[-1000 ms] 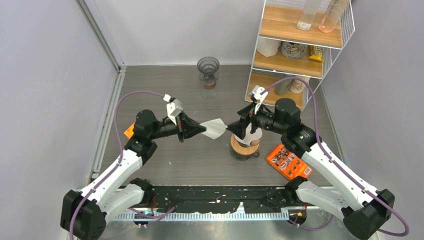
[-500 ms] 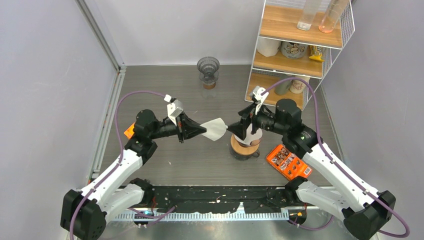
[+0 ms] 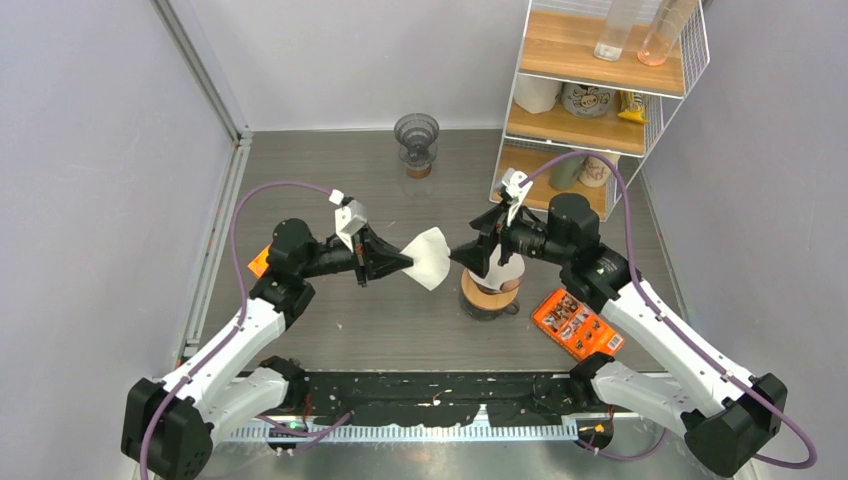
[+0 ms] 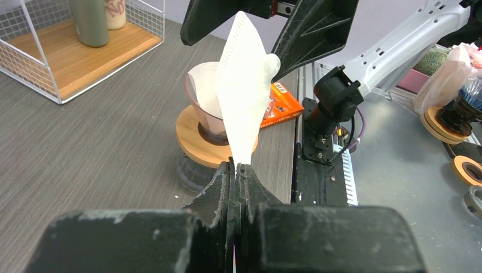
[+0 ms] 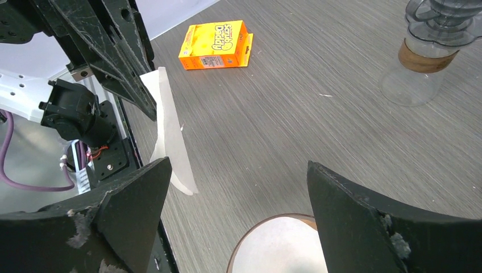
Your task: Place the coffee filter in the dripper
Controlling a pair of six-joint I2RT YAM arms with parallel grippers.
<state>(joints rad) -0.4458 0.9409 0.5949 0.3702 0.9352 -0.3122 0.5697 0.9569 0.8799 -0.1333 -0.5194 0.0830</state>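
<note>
My left gripper [image 3: 405,262] is shut on the pointed end of a white paper coffee filter [image 3: 430,257], held in the air left of the dripper. In the left wrist view the filter [image 4: 244,96] stands up from my closed gripper [image 4: 235,168]. The dripper [image 3: 487,292], a clear cone on a wooden ring [image 4: 196,133], has white paper inside it. My right gripper [image 3: 462,255] is open, above the dripper's left rim, with its tips close to the filter's free edge. In the right wrist view the filter [image 5: 167,136] hangs beside the left finger of the gripper [image 5: 239,165], over the table.
An orange box [image 3: 258,262] lies behind the left arm and shows in the right wrist view [image 5: 216,44]. An orange packet [image 3: 577,323] lies right of the dripper. A glass carafe [image 3: 416,143] stands at the back. A wire shelf [image 3: 590,90] with jars stands at the back right.
The filter has turned in my left gripper and now shows broader and hangs lower. My right gripper has shifted slightly left, and one of its tips touches the filter's edge.
</note>
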